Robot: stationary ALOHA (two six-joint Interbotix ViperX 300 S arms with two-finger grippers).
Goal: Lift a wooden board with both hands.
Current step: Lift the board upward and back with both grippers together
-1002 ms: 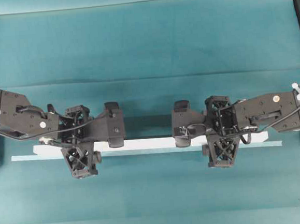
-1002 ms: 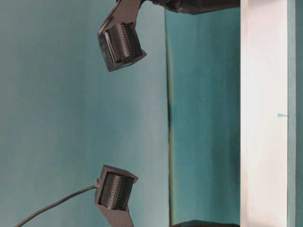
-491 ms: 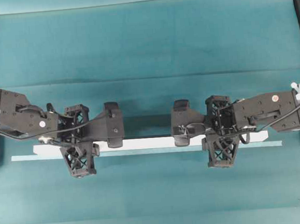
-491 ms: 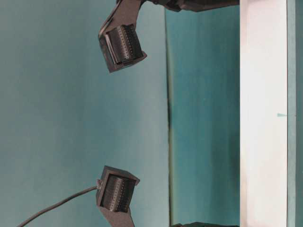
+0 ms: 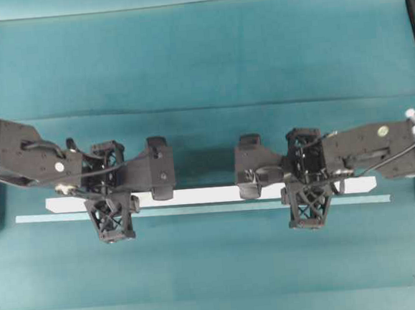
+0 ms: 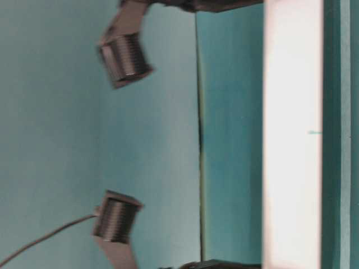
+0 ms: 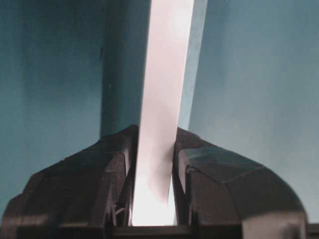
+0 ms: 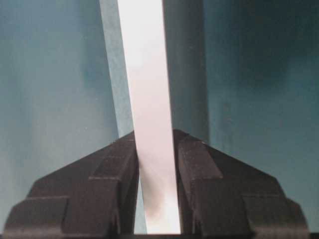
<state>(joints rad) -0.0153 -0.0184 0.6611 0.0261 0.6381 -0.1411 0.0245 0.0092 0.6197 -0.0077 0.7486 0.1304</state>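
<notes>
Both grippers now squeeze the wooden board (image 5: 211, 195). The left gripper (image 7: 153, 169) has its two black sides pressed flat on the board, and the right gripper (image 8: 156, 172) does the same. A second ago the jaws stood wider; they have since closed in and stopped. The board has also moved: seen from above, it sits a little apart from the thin pale strip (image 5: 197, 210) below it, with teal showing between them. So I think the lift has just begun.

Each gripper holds the board partway in from an end, so both ends stick out free. The tabletop (image 5: 200, 62) around the board is bare, and nothing hangs above it, so there is lots of room to go up.
</notes>
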